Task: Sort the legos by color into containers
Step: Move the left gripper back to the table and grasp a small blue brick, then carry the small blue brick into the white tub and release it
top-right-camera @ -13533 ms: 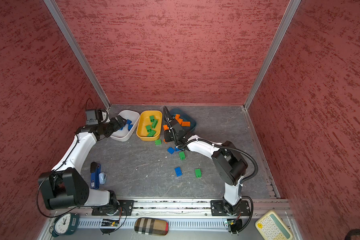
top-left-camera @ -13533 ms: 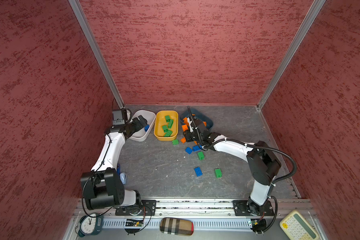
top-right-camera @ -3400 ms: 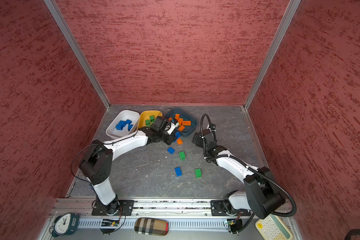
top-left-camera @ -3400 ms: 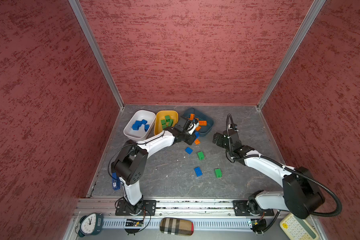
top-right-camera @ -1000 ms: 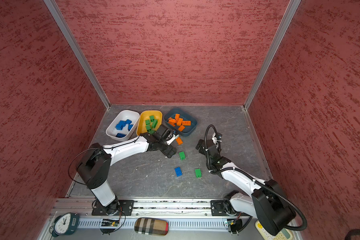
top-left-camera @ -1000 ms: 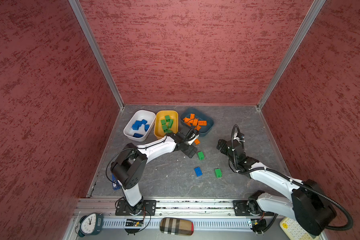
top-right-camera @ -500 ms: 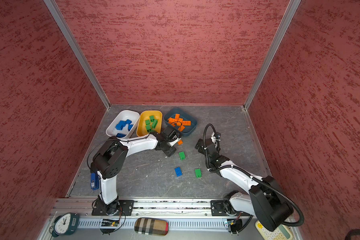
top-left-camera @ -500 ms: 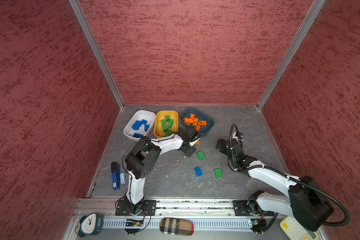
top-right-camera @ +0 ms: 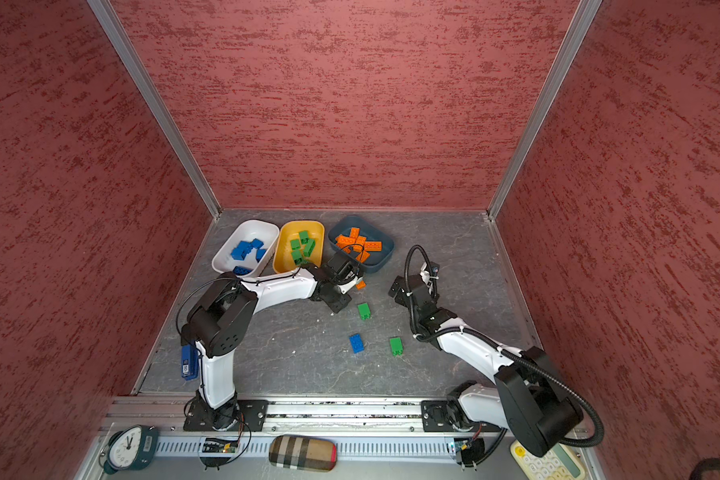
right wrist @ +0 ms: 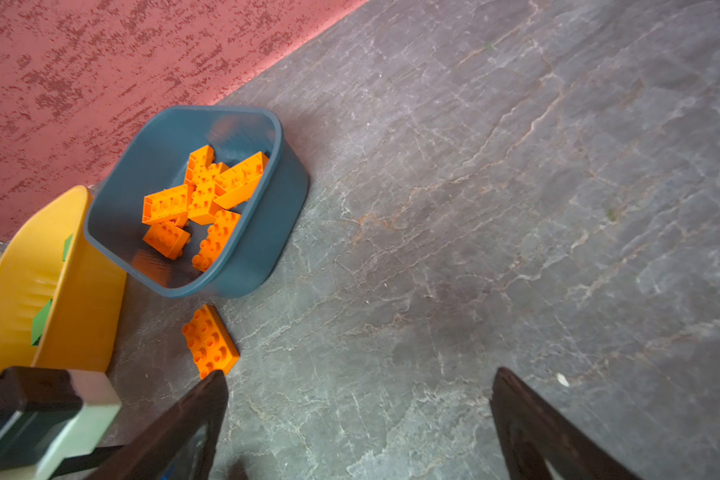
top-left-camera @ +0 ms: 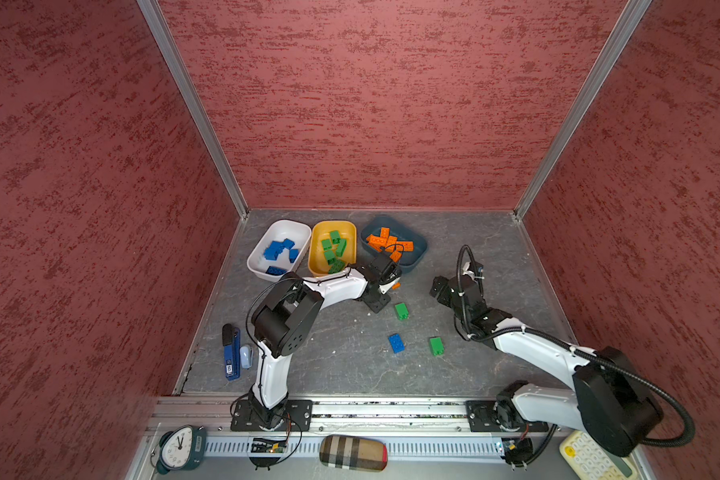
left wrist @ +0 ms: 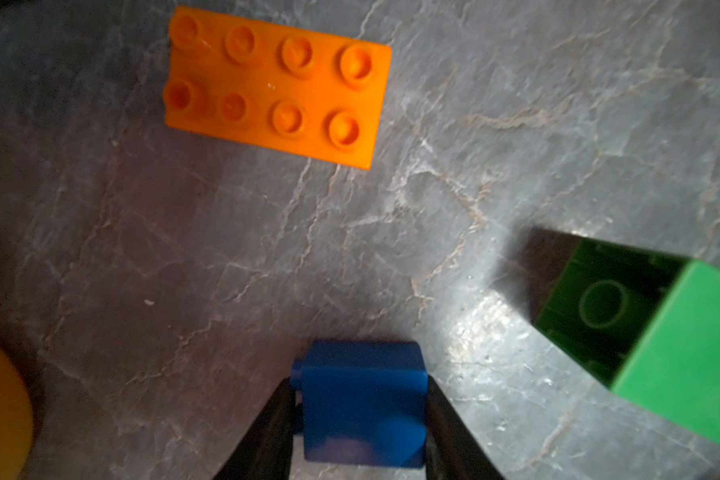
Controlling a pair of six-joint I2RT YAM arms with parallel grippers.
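1. The blue brick is now pinched between the jaws of the left claw. It's down at the floor, between the orange brick and a green brick.
2. A second ago those jaws were spread wide over it, so the grab literally just happened. I can't tell if it's off the floor yet.
3. My guess is it gets lifted next and goes to the white tub, where the other blues sit.
4. The right claw hangs wide open and empty, near the teal tub.
5. Still loose are that orange, two greens and a second blue, so it's nearly sorted.
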